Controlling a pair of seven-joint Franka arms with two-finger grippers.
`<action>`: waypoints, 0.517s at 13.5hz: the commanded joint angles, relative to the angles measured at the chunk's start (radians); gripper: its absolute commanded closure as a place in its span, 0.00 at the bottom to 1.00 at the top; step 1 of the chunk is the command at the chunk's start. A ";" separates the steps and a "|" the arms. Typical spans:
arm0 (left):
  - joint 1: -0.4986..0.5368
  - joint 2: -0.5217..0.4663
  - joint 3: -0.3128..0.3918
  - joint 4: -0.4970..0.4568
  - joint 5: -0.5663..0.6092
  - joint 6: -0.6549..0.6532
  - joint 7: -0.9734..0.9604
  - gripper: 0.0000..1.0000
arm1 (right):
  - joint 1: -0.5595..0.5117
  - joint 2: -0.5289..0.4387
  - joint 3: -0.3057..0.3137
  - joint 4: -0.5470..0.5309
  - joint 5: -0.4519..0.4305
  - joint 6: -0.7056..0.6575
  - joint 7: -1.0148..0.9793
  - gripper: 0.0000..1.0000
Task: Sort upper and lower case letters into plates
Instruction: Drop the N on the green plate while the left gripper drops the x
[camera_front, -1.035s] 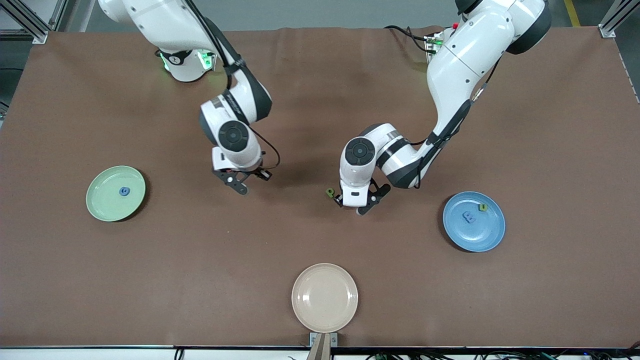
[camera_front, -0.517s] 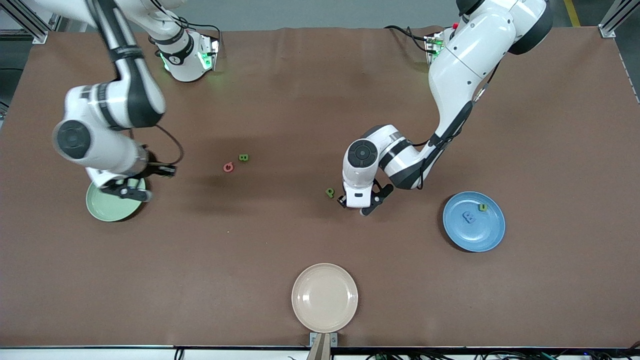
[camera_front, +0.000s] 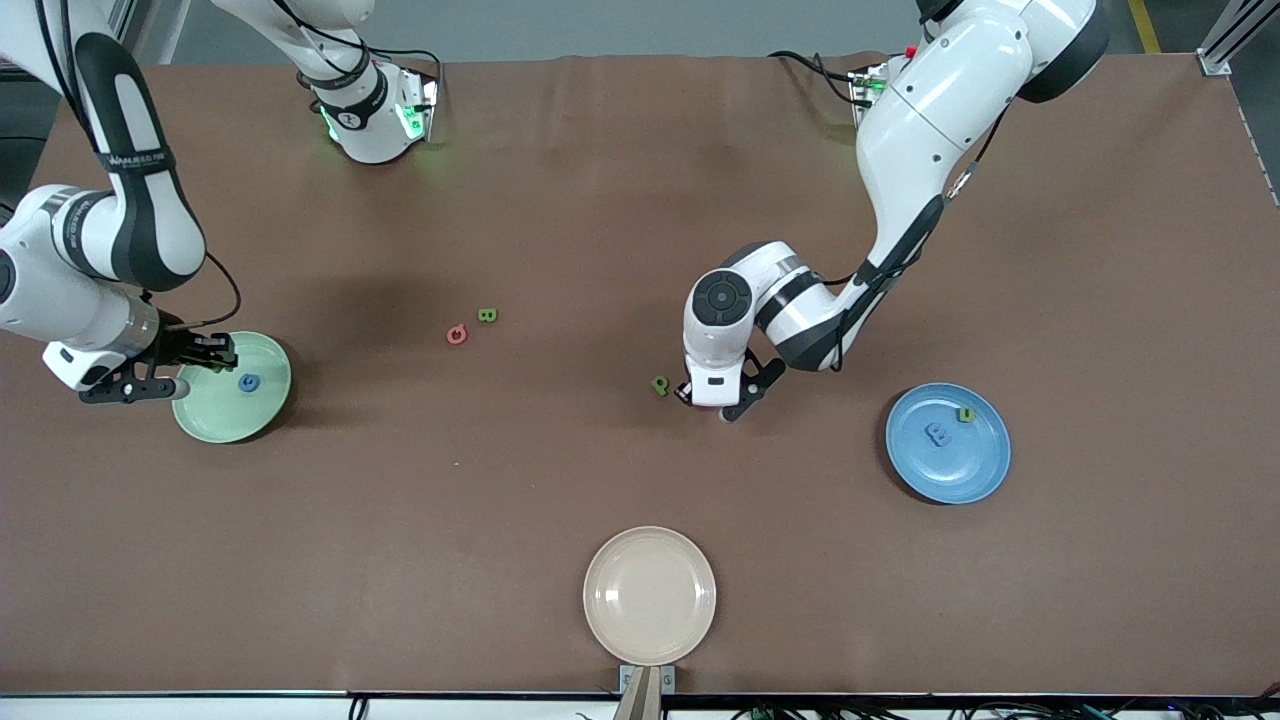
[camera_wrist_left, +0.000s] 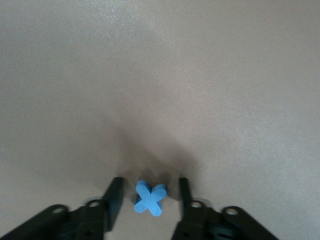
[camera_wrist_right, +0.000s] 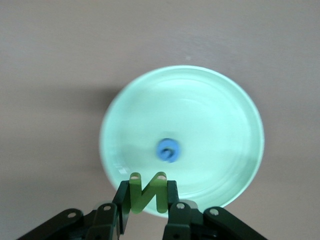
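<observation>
My right gripper (camera_front: 200, 368) is shut on a green letter N (camera_wrist_right: 147, 192) and holds it over the rim of the pale green plate (camera_front: 215, 410). A small blue letter (camera_front: 248, 382) lies in that plate. In the right wrist view the plate (camera_wrist_right: 215, 120) and its blue letter (camera_wrist_right: 168, 150) show past the gripper (camera_wrist_right: 148, 196). My left gripper (camera_front: 714, 400) is open low over mid-table, its fingers either side of a blue letter X (camera_wrist_left: 150, 200), with gaps showing. The blue plate (camera_front: 975, 475) holds a blue B (camera_front: 938, 433) and a green letter (camera_front: 966, 414).
A green letter P (camera_front: 660, 385) lies beside the left gripper. A red letter (camera_front: 456, 334) and a green B (camera_front: 487, 315) lie together mid-table toward the right arm's end. A cream plate (camera_front: 649, 595) sits near the front edge.
My right arm has swung from the middle of the table to the pale green plate, uncovering the red letter and green B. The left gripper has barely shifted.
</observation>
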 joint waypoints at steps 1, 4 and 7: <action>0.009 -0.031 -0.005 -0.038 0.029 0.008 -0.029 0.89 | -0.071 0.066 0.023 -0.013 -0.017 0.097 -0.073 0.85; 0.017 -0.044 -0.004 -0.034 0.029 0.014 -0.008 1.00 | -0.090 0.115 0.023 -0.014 -0.020 0.159 -0.085 0.84; 0.127 -0.124 -0.004 -0.038 0.029 -0.009 0.116 1.00 | -0.099 0.134 0.023 -0.046 -0.020 0.239 -0.099 0.82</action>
